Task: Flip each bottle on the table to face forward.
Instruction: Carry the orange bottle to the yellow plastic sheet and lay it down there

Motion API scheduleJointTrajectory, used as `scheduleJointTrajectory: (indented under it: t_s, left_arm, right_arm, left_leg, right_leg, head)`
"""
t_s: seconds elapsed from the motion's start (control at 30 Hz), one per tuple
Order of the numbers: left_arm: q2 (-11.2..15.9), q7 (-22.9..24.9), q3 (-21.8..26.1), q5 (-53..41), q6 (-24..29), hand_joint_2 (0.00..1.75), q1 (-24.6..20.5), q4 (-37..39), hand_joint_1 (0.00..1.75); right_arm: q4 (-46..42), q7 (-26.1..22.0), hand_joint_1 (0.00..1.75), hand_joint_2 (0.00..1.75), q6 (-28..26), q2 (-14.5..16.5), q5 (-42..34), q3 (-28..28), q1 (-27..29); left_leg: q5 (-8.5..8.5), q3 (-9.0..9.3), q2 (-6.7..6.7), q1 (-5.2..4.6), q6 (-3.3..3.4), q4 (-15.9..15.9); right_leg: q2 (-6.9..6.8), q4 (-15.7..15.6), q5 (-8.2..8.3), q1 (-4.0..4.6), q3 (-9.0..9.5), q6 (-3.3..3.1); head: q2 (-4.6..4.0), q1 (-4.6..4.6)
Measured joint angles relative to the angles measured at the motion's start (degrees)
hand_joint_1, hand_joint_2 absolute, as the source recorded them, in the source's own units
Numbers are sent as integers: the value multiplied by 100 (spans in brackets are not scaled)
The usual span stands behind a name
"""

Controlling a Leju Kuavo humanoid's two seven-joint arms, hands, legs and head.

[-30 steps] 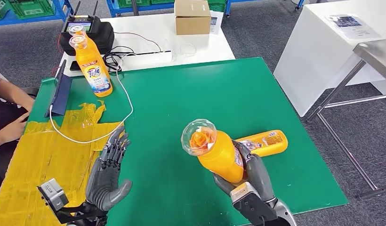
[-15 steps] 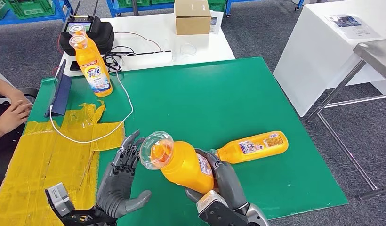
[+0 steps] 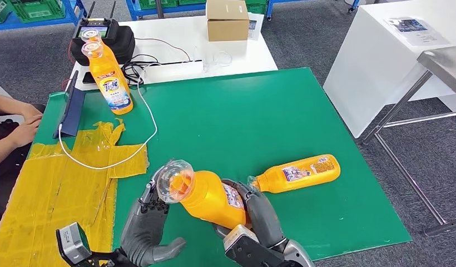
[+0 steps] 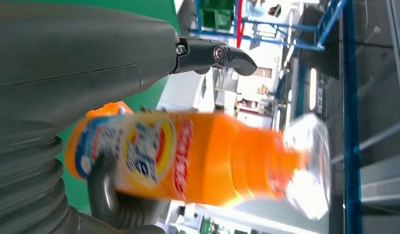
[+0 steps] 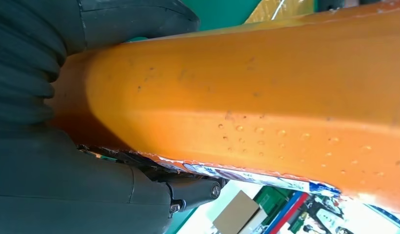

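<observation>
A: Where's the bottle the hands are working on?

B: The held bottle (image 3: pixel 210 196) is clasped low on its body by the right hand (image 3: pixel 258 216); long axis tilted, clear cap leaning toward the left hand (image 3: pixel 149 229); that hand is spread and holds nothing, fingertips just beside the cap.

A: Which hand is nearer the cap?

B: The left; likely a handover.

A: The others?

B: The lying bottle (image 3: pixel 297 173) rests just beyond the right hand; the two standing bottles are well away, far past the left; all four look full.

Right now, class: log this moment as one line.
right hand: holds orange plastic bottle | left hand: open beside its cap | second orange bottle: lying on green mat
</observation>
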Motion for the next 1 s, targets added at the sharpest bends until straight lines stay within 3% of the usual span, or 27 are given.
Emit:
scheduleJointTrajectory:
  t_s: [0.47, 0.67, 0.8, 1.0]
  left_arm:
    - [82, -1, -301, 10, 110, 175, -53, -3, 0]
    - [79, 106, -239, -262, 333, 175, -229, 222, 0]
    - [64, 166, -179, -795, 727, 175, -305, 366, 175]
    - [11, 168, -76, -1119, 844, 175, -326, 517, 175]
  right_arm:
    - [317, 136, 175, 175, 546, -21, 404, 511, -384]
    - [681, -27, 175, 175, 1063, -66, 536, 990, -905]
    - [887, -69, 175, 175, 1114, -186, 498, 1238, -1204]
    - [1019, -42, 175, 175, 1087, -384, 477, 1430, -1424]
  left_leg:
    - [0, -1, 2, 1, 0, 0]
    - [2, 6, 0, 0, 0, 0]
    - [4, 9, 1, 0, -1, 1]
    - [3, 5, 1, 0, -1, 1]
  right_leg:
    - [0, 0, 0, 0, -2, 0]
    - [0, 0, 1, 0, -1, 0]
    - [0, 0, 2, 0, 0, 0]
    - [0, 0, 2, 0, -6, 0]
  head:
    - [0, 0]
    - [0, 0]
    - [0, 1]
    - [0, 1]
